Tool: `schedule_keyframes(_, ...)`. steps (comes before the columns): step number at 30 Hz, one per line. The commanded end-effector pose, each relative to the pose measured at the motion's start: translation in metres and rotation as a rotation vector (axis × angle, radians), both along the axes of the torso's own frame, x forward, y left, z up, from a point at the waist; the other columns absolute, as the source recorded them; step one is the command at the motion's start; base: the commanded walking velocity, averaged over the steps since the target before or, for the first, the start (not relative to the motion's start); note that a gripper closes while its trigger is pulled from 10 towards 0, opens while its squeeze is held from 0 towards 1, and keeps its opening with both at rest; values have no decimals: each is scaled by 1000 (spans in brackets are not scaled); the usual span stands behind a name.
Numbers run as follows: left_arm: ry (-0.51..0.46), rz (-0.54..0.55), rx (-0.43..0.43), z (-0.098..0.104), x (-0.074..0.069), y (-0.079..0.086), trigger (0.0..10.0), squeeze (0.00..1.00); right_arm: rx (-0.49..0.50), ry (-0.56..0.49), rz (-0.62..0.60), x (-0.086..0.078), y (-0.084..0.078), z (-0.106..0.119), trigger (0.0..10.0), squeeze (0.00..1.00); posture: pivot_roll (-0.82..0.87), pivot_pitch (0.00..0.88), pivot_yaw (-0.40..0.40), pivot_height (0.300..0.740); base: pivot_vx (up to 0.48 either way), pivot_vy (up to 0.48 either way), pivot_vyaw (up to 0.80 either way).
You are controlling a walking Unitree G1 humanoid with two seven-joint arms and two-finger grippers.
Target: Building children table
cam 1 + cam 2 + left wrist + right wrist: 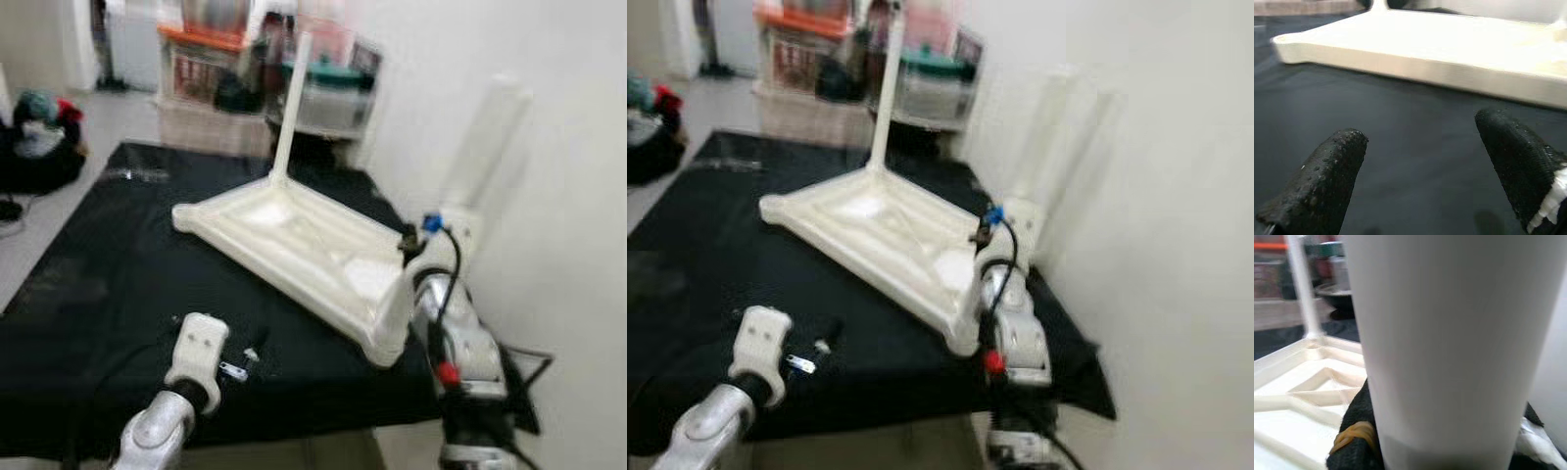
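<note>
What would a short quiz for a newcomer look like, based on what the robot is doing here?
1. True or false: one leg already stands upright at the far corner of the upside-down tabletop.
2. Which gripper holds the second white leg? A) left B) right
3. Fill in: the tabletop lies on a ____ cloth.

Key:
1. True.
2. B. The right gripper is shut on that leg at the tabletop's near corner; the left gripper hangs open above the cloth, its fingers apart.
3. Black.

The blurred white leg partly hides the right hand's fingers.
</note>
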State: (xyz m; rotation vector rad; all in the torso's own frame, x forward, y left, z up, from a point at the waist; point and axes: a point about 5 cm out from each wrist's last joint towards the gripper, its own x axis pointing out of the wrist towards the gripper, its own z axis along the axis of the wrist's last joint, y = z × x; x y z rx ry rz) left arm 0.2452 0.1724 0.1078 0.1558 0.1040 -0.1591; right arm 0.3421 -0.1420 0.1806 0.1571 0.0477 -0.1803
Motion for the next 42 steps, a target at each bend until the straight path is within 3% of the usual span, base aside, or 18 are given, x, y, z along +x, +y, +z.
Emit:
schedule_keyframes(1, -1, -49, -26, 0, 1, -16, 10000, 12, 42, 211, 45, -6, 6, -50, 10000, 0, 154, 0, -176, 740, 428, 0, 0)
schedule_keyframes(15, 5, -61, -27, -3, 0, -19, 10000, 4, 58, 239, 50, -8, 7, -57, 10000, 0, 160, 0, -180, 740, 416, 0, 0)
schedule_keyframes(38, 13, -65, -22, -3, -1, -20, 10000, 0, 72, 269, 109, -7, 3, -62, 10000, 0, 153, 0, -179, 740, 0, 0, 0)
schedule_keyframes(41, 13, -65, -20, -3, -1, -21, 10000, 0, 67, 245, 227, -5, 6, -59, 10000, 0, 154, 0, -180, 740, 0, 0, 0)
schedule_keyframes(42, 12, -64, -20, -3, -1, -21, 10000, 0, 82, 196, 374, -6, 13, -53, 10000, 0, 151, 0, -179, 740, 0, 0, 0)
